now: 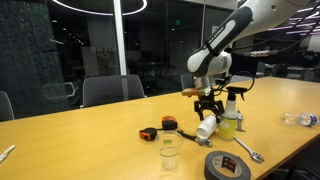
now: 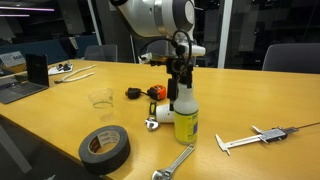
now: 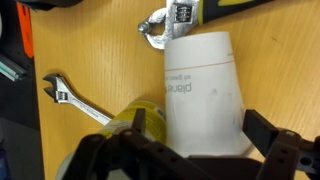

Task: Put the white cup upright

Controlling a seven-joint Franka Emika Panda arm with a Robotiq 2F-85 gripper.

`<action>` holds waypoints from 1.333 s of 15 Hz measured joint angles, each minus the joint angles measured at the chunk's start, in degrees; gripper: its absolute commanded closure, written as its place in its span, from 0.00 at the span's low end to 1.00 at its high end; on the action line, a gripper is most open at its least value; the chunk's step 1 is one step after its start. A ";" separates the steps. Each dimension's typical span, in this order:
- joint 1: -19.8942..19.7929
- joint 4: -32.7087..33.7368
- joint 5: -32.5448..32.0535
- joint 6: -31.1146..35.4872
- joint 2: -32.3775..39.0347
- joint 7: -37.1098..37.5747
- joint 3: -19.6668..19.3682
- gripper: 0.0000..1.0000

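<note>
Black tape roll [image 1: 226, 166] and wrench [image 1: 250, 151] are lying nearest in both exterior views. Behind them the arm is reaching down from above, its gripper [image 1: 206, 117] open above the white cup [image 1: 206, 127], which is lying on its side just beside the spray bottle [image 1: 230, 120]. Only the wrist view is showing the cup's printed lettering and the fingers [image 3: 258, 128] wide open.

one white cup [image 3: 205, 90], one tumbler [image 1: 170, 148], one spray bottle [image 2: 185, 116]

Wooden table [image 1: 60, 130] carries tape roll [image 1: 227, 166], wrench [image 1: 249, 150], tumbler [image 1: 170, 150], spray bottle [image 1: 230, 118].
</note>
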 measured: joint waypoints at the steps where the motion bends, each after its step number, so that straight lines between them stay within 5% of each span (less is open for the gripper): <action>1: -0.02 -0.13 0.38 0.02 0.11 -0.20 0.00 0.00; 3: -0.03 -0.29 0.93 0.02 0.40 -0.67 0.00 0.06; 4: -0.03 -0.29 1.04 0.02 0.56 -0.83 0.00 0.27; 6: -0.03 -0.30 1.06 0.02 0.84 -1.23 0.00 0.31; 14: -0.02 -0.18 1.06 -0.06 0.65 -5.16 0.01 0.85; 20: -0.03 0.67 -5.15 -1.09 0.27 -7.85 -0.81 0.93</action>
